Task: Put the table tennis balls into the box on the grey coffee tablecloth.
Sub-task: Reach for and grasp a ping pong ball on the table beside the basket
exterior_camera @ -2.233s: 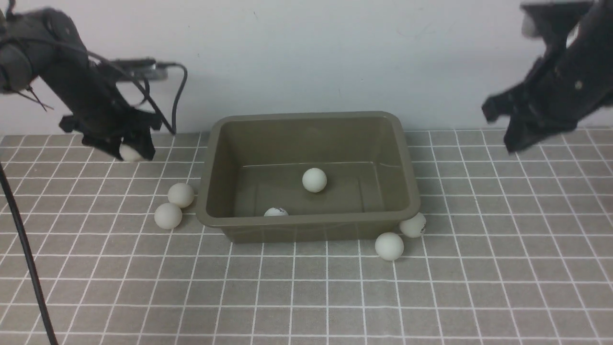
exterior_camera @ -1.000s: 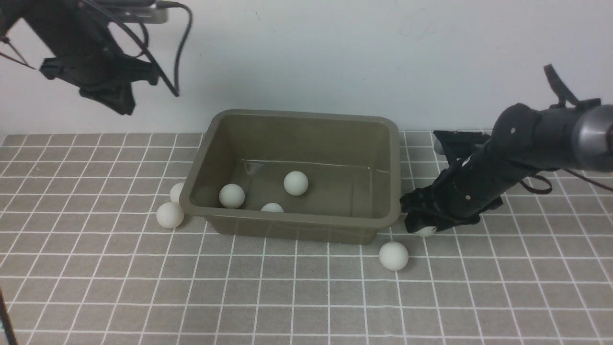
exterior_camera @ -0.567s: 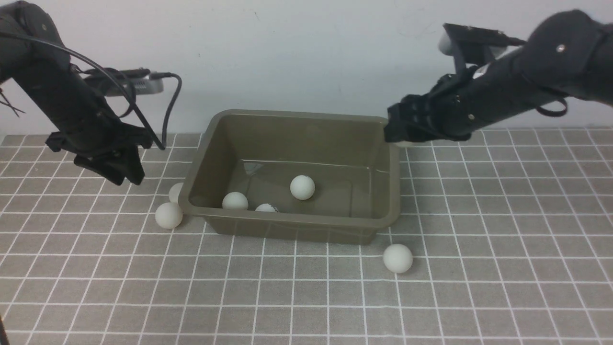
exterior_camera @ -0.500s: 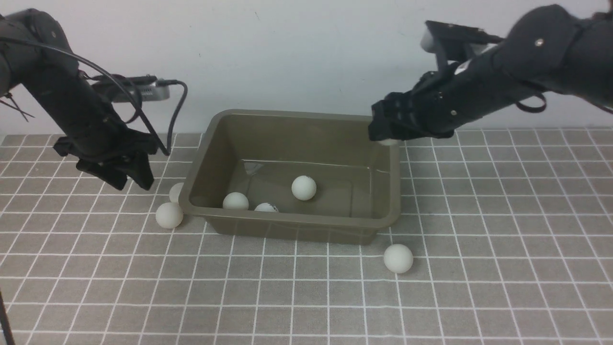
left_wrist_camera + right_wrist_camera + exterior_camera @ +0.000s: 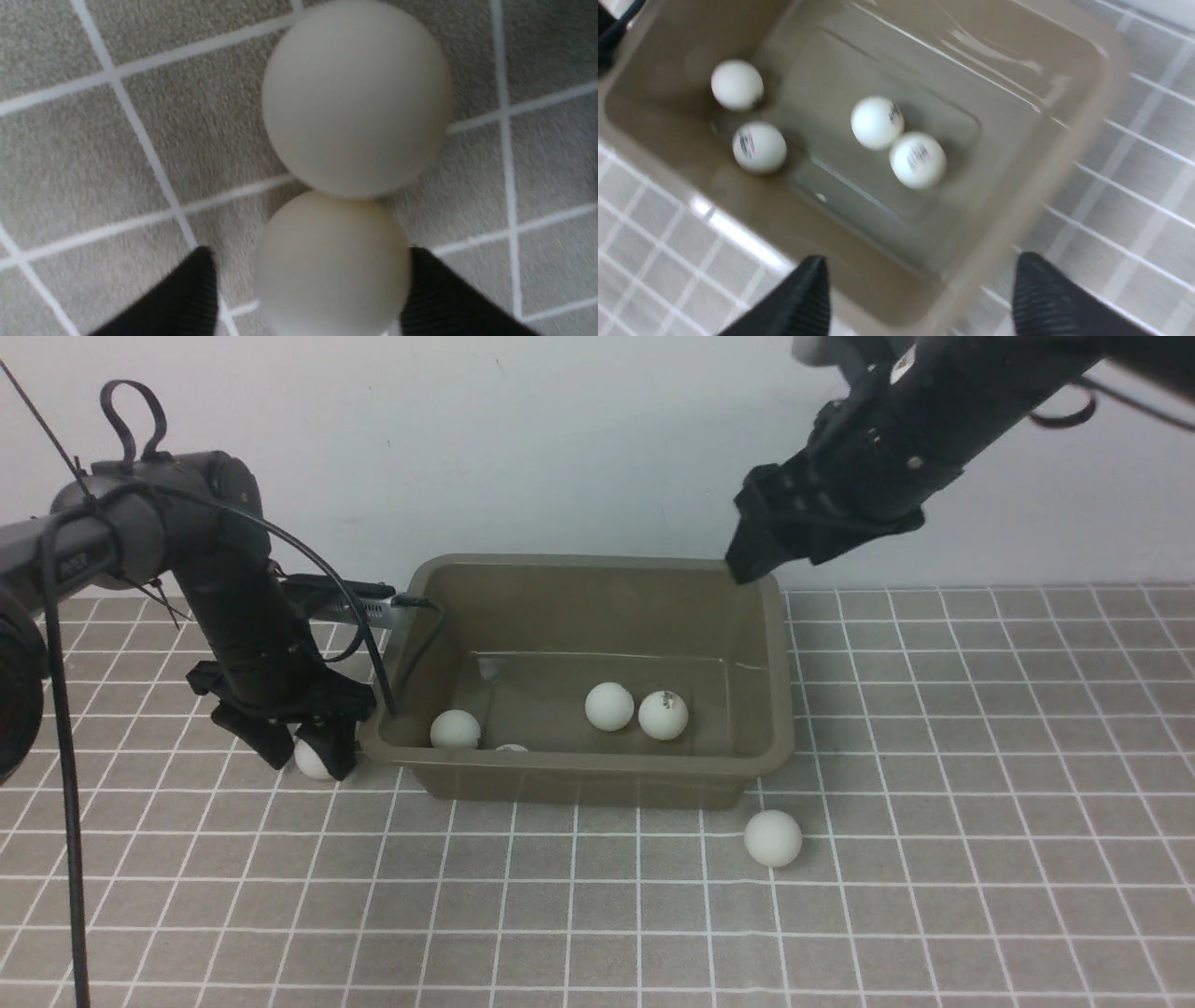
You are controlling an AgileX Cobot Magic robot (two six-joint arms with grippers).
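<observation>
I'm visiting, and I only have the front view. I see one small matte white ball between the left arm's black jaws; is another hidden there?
Observer: Yes. The left wrist view shows two: a white ball between the jaws and a second white ball right up against it.
Operator: And in the olive-brown rectangular plastic box, I see just a pale sliver behind the near rim. What is that?
Observer: The right wrist view shows it's a whole white ball with a dark printed logo, lying in the box.
</observation>
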